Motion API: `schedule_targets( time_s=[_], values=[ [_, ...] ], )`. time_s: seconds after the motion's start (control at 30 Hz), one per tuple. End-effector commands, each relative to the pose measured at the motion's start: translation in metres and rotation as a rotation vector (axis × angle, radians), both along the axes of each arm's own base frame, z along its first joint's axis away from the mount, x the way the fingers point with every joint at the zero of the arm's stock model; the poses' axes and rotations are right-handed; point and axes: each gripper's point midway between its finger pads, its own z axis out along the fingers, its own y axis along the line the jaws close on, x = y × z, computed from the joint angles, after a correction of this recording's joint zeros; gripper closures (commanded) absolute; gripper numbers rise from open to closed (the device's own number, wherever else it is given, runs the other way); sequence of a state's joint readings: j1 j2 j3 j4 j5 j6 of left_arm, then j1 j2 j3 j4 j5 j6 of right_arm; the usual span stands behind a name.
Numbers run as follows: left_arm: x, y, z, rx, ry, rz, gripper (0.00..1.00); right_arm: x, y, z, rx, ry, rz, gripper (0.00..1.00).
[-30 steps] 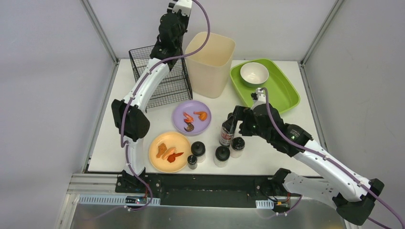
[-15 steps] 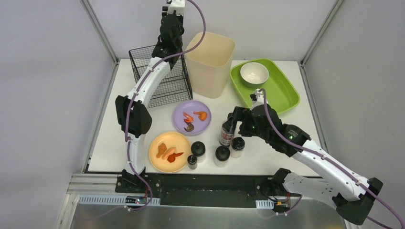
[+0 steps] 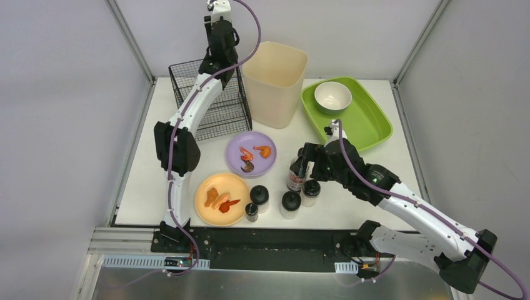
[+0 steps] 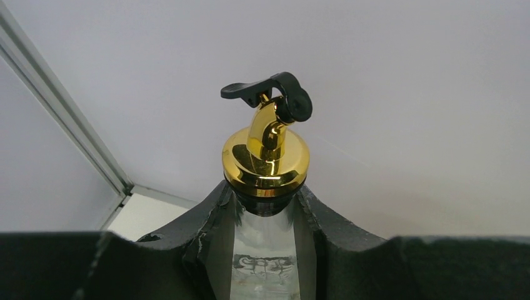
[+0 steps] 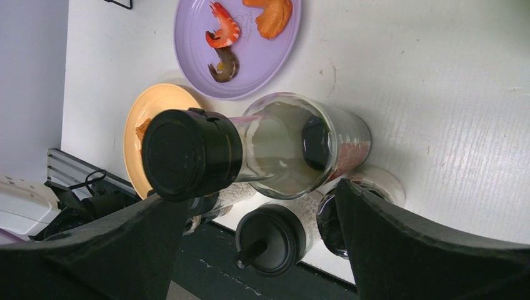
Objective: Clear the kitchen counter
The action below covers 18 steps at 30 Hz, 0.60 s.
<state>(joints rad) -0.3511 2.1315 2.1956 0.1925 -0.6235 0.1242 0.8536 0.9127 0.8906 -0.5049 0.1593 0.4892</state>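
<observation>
Left gripper [image 4: 265,209] is clamping the pourer bottle [image 4: 265,156] by its neck, high beside the bin [image 3: 275,81]; right gripper [image 5: 262,215] is gaping just short of the sauce bottle [image 5: 294,150] on the kitchen counter [image 3: 287,137] before the bin (likely slippery glass, so grab mid-body)

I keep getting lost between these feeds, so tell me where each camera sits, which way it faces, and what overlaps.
Top external: above and behind the bases, looking down on the kitchen counter; the left arm and right arm show.
Left wrist: raised high, facing the back wall; left gripper clamps a gold-spouted glass bottle.
Right wrist: looking down at a sauce bottle standing just beyond the open right gripper.
Shared: top and right wrist both show the purple plate and orange plate.
</observation>
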Motion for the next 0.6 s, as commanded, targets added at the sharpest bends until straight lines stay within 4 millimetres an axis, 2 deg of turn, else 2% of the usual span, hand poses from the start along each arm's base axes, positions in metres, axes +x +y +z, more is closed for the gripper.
schedule_targets(
  time_s=[0.0,0.57],
  values=[
    [-0.009,0.014,0.051,-0.122,-0.158,0.038,1.0,0.001,0.007,0.004,0.039,-0.014,0.002,0.11],
    [0.006,0.007,-0.001,-0.19,-0.08,0.03,1.0,0.002,0.011,-0.001,0.034,-0.006,0.012,0.1]
  ],
)
